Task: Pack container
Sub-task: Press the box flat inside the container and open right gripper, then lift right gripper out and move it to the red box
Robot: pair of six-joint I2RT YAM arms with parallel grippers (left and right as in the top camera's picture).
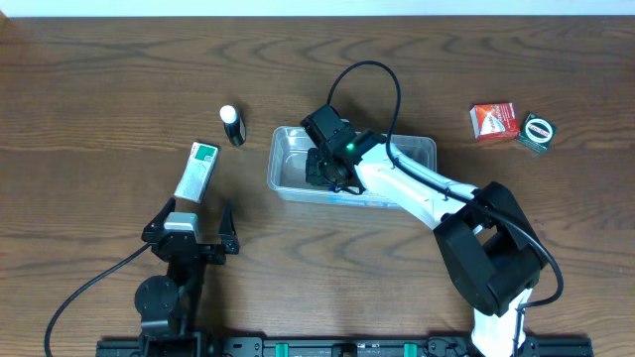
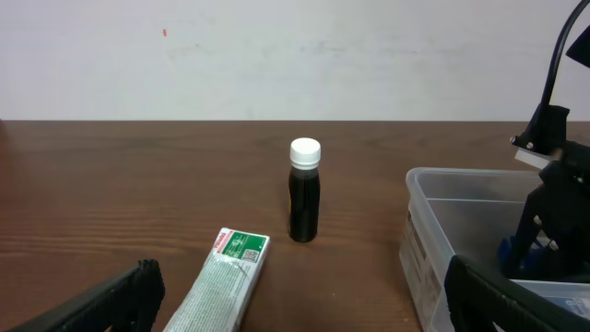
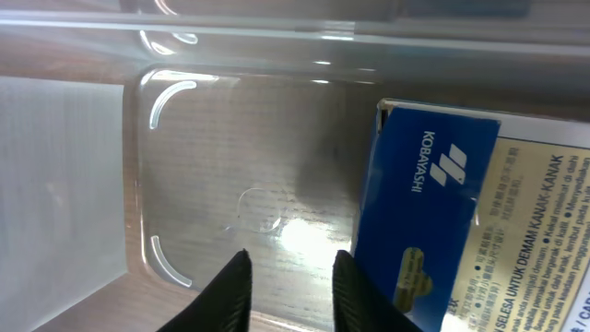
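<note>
A dark brown wood-grain table lies under even light, a plain white wall behind.

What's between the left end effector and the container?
Nothing: in the overhead view, only bare table lies between the left end effector and the container. The green-and-white box lies ahead of the end effector, off that line.
</note>
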